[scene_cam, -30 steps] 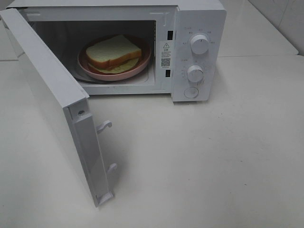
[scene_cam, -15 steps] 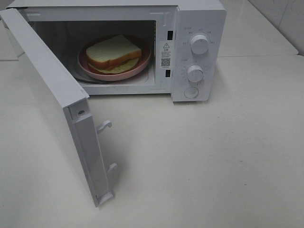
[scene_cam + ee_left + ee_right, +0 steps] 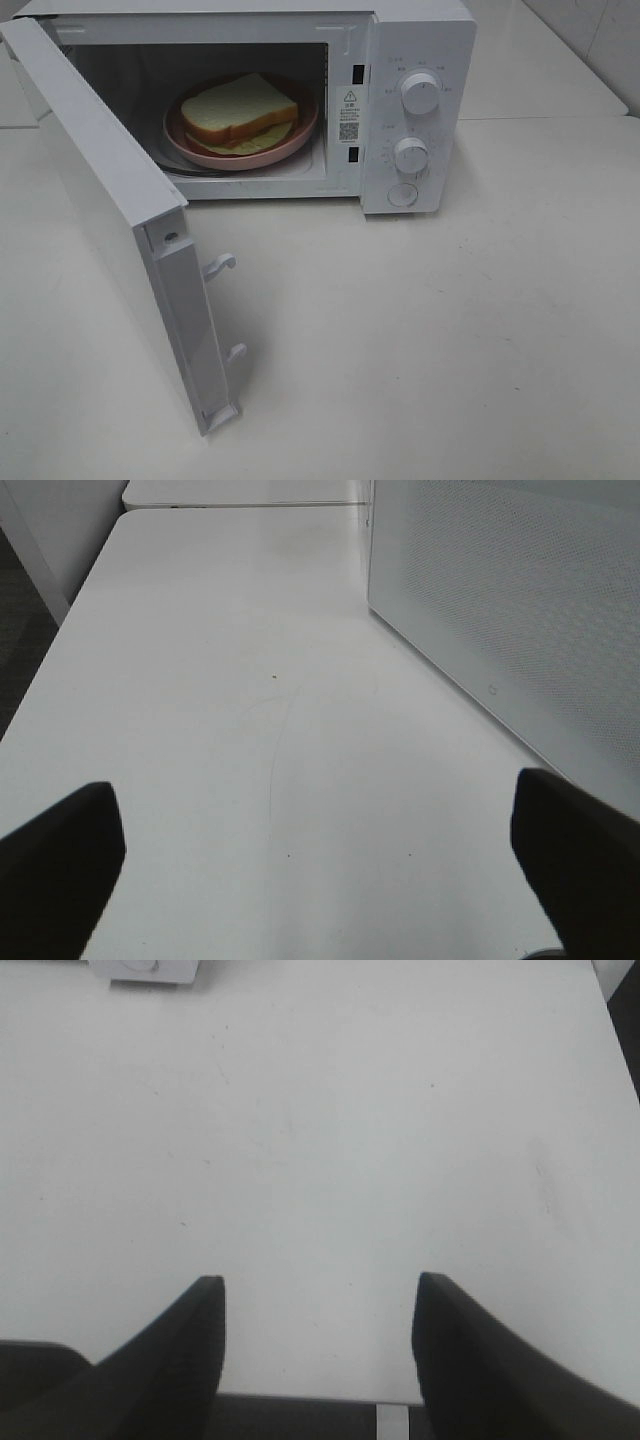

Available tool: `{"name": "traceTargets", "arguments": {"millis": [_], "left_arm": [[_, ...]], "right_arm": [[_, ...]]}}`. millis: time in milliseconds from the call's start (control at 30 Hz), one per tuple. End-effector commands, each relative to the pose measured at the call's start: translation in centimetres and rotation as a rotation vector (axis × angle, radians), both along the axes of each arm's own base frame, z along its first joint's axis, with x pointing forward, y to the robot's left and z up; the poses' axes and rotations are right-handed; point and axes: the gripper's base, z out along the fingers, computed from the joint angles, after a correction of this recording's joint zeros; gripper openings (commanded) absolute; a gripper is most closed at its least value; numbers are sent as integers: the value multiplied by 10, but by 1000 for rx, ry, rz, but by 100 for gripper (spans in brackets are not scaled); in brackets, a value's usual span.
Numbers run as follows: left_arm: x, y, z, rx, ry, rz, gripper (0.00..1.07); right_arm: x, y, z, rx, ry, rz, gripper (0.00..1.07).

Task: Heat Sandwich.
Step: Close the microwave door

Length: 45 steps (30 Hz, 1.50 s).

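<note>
The sandwich (image 3: 240, 110), white bread with tan crust and pale filling, lies on a round pink plate (image 3: 300, 135) inside the white microwave (image 3: 420, 30). The microwave door (image 3: 110, 210) stands wide open toward the front left. Neither arm shows in the exterior high view. In the left wrist view my left gripper (image 3: 320, 850) is open above bare table, with the door's perforated panel (image 3: 510, 610) beside it. My right gripper (image 3: 318, 1300) is open over bare table, nothing between its fingers, with the microwave's front corner (image 3: 150, 970) far off.
Two knobs (image 3: 420, 92) and a round button (image 3: 403, 195) sit on the microwave's control panel. Door latch hooks (image 3: 220, 265) stick out from the door's edge. A white table (image 3: 450, 330) stretches in front and to the right. A seam to another table (image 3: 540, 117) runs behind.
</note>
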Motion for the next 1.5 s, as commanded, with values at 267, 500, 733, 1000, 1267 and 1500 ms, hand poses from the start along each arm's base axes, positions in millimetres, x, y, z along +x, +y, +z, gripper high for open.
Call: {"name": "traceTargets", "arguments": {"millis": [267, 500, 733, 1000, 1267, 1500], "left_arm": [[-2, 0, 0, -3, -30, 8, 98], [-2, 0, 0, -4, -27, 8, 98], [-2, 0, 0, -4, -27, 8, 98], [-2, 0, 0, -4, -27, 8, 98], [-2, 0, 0, -4, -27, 8, 98], [-2, 0, 0, -4, -27, 8, 98]], "right_arm": [[-24, 0, 0, 22, -183, 6, 57], [-23, 1, 0, 34, -179, 13, 56], [-23, 1, -1, 39, -178, 15, 58], [-23, 1, -1, 50, -177, 7, 70], [-23, 1, -1, 50, -177, 7, 70], [-23, 1, -1, 50, -177, 7, 70]]}}
